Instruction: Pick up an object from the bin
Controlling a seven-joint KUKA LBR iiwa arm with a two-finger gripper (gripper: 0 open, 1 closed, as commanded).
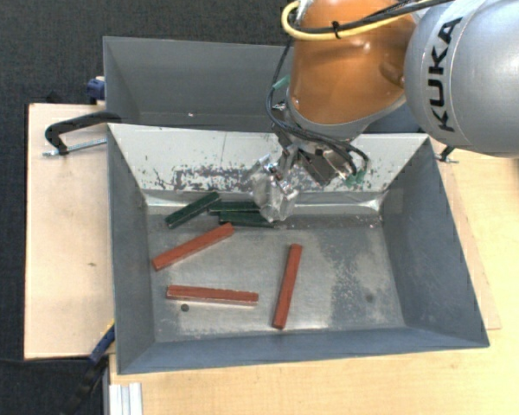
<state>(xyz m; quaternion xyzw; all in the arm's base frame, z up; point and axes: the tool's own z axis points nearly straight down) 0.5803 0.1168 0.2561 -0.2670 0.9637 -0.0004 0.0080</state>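
Now the gripper (277,199) hangs at the back of the bin (130,258), over one end of a dark green stick (240,216) whose long axis runs toward the view's left, and whether it is open I cannot tell.

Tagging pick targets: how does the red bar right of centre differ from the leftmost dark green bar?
The red bar lies nearly front to back, the green bar slants at the back. The red bar lies alone; the green bar ends beside a second green bar by the gripper. Both lie flat.
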